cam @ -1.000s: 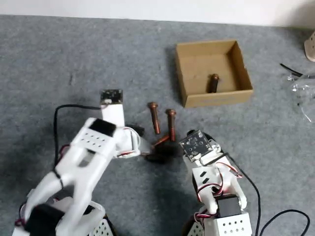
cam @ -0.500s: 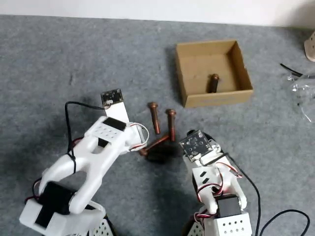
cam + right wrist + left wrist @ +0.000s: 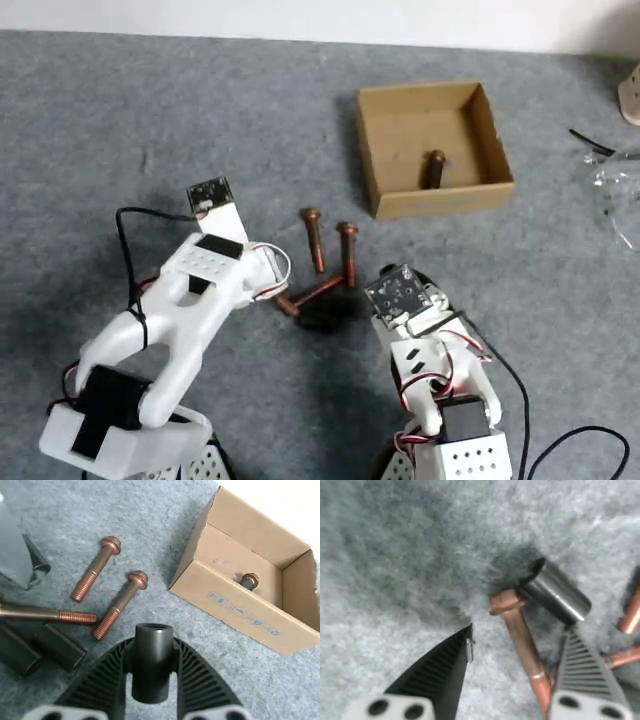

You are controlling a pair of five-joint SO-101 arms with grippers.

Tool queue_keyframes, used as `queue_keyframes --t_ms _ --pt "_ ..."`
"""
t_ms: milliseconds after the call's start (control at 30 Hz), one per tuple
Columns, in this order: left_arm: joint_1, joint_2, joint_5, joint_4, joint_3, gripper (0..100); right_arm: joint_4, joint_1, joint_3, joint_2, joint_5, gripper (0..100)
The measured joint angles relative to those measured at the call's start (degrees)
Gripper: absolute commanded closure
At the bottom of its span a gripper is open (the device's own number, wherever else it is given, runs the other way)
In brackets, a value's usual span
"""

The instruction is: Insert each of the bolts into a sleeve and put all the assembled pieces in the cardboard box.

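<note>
- Right gripper (image 3: 150, 647): fingers clamped on a dark sleeve (image 3: 150, 672), held upright with its open bore towards the wrist camera. It sits in front of the cardboard box (image 3: 440, 202), near its front wall.
- Left gripper (image 3: 520, 634): jaws apart, low over the carpet (image 3: 150, 120), well off the box's near left corner.
- Third bolt (image 3: 522, 641) lies between the left jaws, close to one finger. Contact: can't tell.
- Second sleeve (image 3: 559, 596) lies just beside that bolt's head.
- Two loose bolts (image 3: 313, 240) (image 3: 347, 252) lie side by side between the grippers and the box.
- Another sleeve (image 3: 60, 647) lies near them, farther from the box.
- Assembled piece (image 3: 435, 168) is inside the box, against the front wall.
</note>
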Motion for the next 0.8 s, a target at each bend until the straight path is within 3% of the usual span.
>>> queue_keyframes --t_ms 100,400,500,800 --pt "-0.26 0.00 0.00 -0.09 -0.09 98 0.00 0.00 0.00 0.00 0.00 99.5" --pt "-0.44 0.18 0.00 0.00 -0.09 96 0.00 0.00 0.00 0.00 0.00 99.5" --pt "-0.44 0.18 0.00 0.00 -0.09 100 0.00 0.00 0.00 0.00 0.00 99.5" --pt "-0.35 0.18 -0.09 0.00 -0.09 100 1.76 0.00 0.00 0.00 0.00 99.5"
